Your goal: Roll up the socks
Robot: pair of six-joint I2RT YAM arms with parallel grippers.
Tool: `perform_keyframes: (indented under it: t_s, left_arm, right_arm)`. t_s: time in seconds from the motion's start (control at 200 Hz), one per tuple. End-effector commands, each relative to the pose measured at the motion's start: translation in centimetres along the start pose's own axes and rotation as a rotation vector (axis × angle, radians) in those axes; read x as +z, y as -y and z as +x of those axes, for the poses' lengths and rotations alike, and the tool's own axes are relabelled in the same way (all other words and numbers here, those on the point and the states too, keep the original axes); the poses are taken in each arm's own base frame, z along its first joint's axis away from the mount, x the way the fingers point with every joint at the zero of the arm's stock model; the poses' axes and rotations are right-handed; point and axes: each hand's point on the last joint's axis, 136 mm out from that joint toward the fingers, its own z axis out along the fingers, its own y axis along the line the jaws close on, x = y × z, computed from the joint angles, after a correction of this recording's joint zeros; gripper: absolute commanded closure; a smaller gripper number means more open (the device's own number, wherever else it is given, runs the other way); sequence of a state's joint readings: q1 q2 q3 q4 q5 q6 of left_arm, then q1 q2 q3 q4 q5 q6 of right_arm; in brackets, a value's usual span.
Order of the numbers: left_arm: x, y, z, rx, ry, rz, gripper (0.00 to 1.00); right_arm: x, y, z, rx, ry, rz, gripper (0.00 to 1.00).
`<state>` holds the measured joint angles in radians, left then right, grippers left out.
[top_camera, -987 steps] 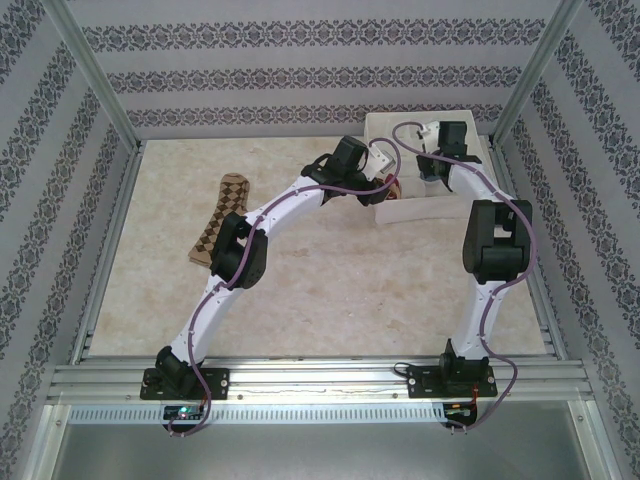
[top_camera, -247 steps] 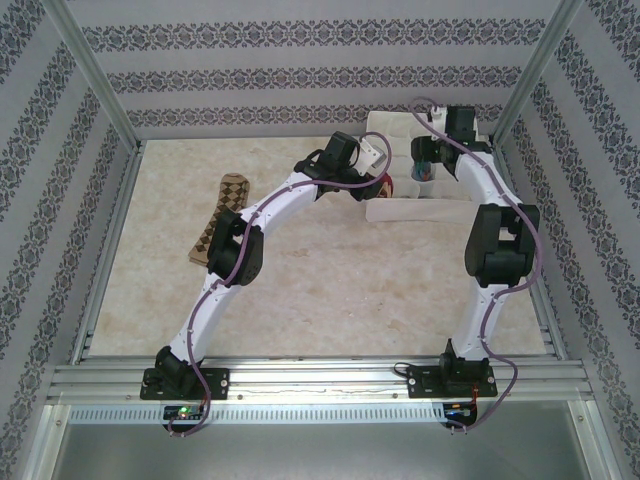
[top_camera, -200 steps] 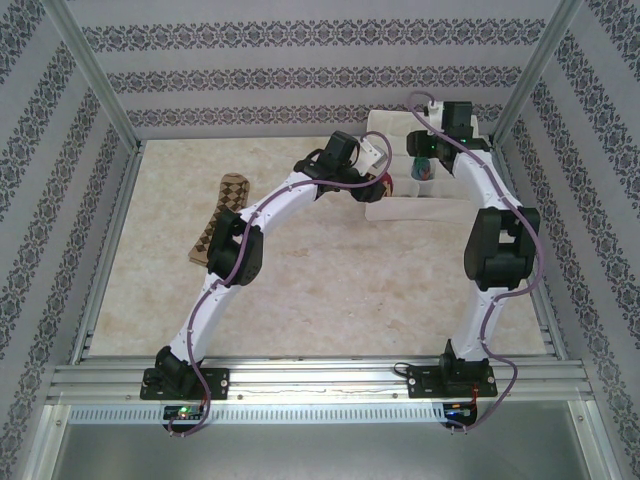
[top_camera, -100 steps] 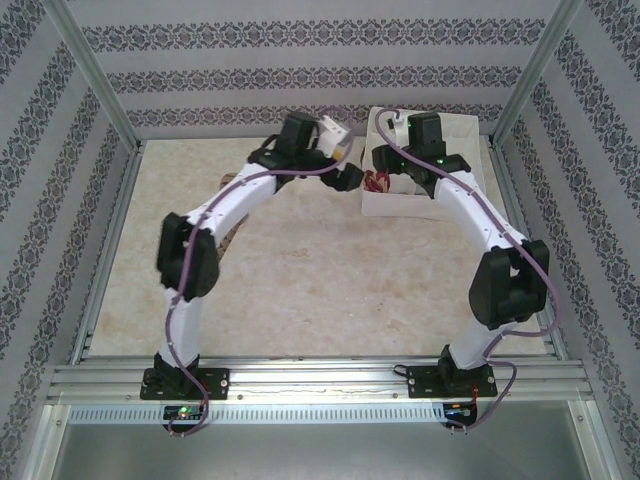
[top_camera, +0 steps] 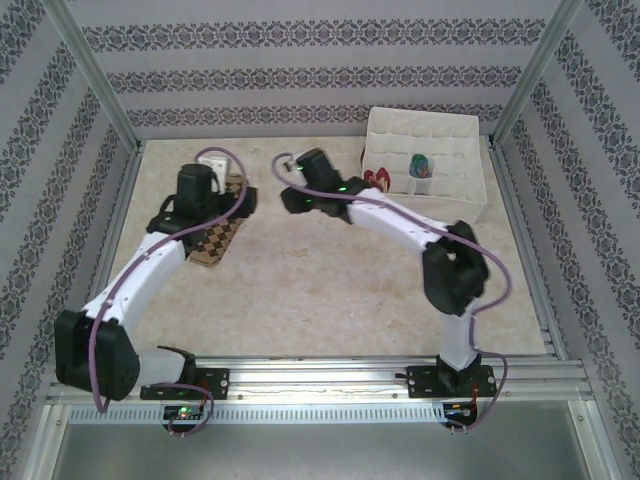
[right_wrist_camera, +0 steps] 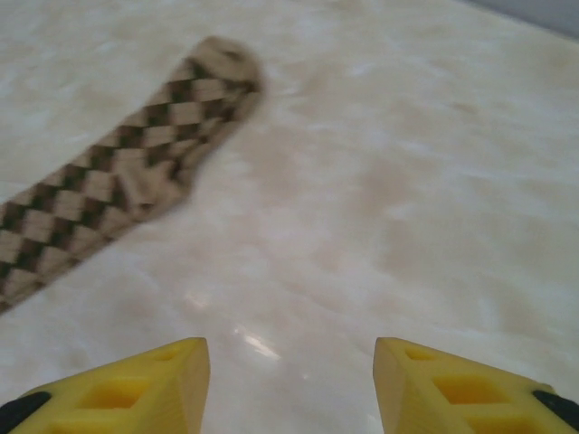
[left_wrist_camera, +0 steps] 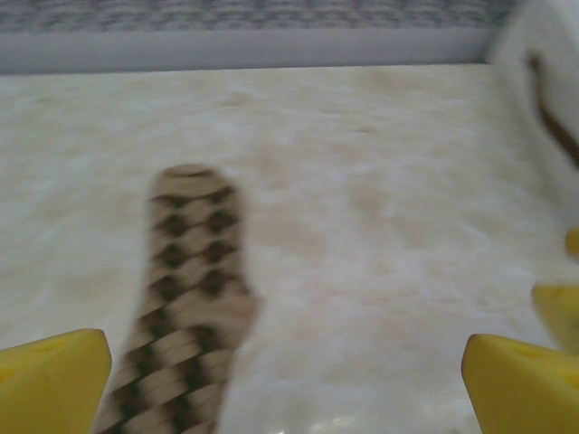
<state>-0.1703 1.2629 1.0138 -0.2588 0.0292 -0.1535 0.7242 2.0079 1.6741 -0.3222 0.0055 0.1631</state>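
The brown-tan argyle sock (top_camera: 213, 240) lies flat on the table's left side, partly under my left arm. In the left wrist view it (left_wrist_camera: 190, 289) runs up from the lower left. My left gripper (top_camera: 238, 196) hovers over its far end, jaws wide open and empty (left_wrist_camera: 285, 398). My right gripper (top_camera: 284, 192) reaches in from the right, just beside the sock's toe (right_wrist_camera: 136, 190), open with bare table between its fingertips (right_wrist_camera: 289, 389). A peach and dark red sock roll (top_camera: 377, 180) and a striped sock roll (top_camera: 422, 165) sit in the white box.
A white compartment box (top_camera: 440, 128) stands at the back right; its blurred edge (left_wrist_camera: 543, 90) shows in the left wrist view. Metal frame rails border the marbled table (top_camera: 330, 290). The two grippers hang close together near the back left.
Both arms have swung left from the white box to the argyle sock. The left gripper has opened wide. The two rolls stay in the box.
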Motion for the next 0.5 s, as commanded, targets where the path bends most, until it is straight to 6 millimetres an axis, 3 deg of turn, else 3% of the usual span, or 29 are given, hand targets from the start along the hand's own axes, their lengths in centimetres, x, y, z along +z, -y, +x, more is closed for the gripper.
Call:
perform_keyframes:
  t_s: [0.0, 0.105, 0.195, 0.295, 0.495]
  left_arm:
    - [-2.3, -5.8, 5.2, -0.148, -0.151, -0.221, 0.01]
    - [-4.4, -8.9, 7.8, -0.305, -0.214, -0.304, 0.01]
    - [-5.7, -10.8, 10.0, -0.364, -0.261, -0.375, 0.01]
    - [-7.9, -12.9, 12.1, -0.377, -0.297, -0.526, 0.01]
    - [-9.8, -12.7, 14.6, -0.364, -0.310, -0.516, 0.01]
  right_arm:
    - [3.1, -5.9, -0.5, -0.033, 0.013, -0.128, 0.53]
    - [5.6, -11.3, 0.1, -0.175, 0.015, -0.220, 0.54]
    - [7.8, -14.6, 1.0, -0.252, 0.003, -0.288, 0.54]
    - [9.7, -16.7, 1.1, -0.254, 0.004, -0.324, 0.53]
    - [13.0, -19.9, 0.9, -0.178, 0.018, -0.423, 0.61]
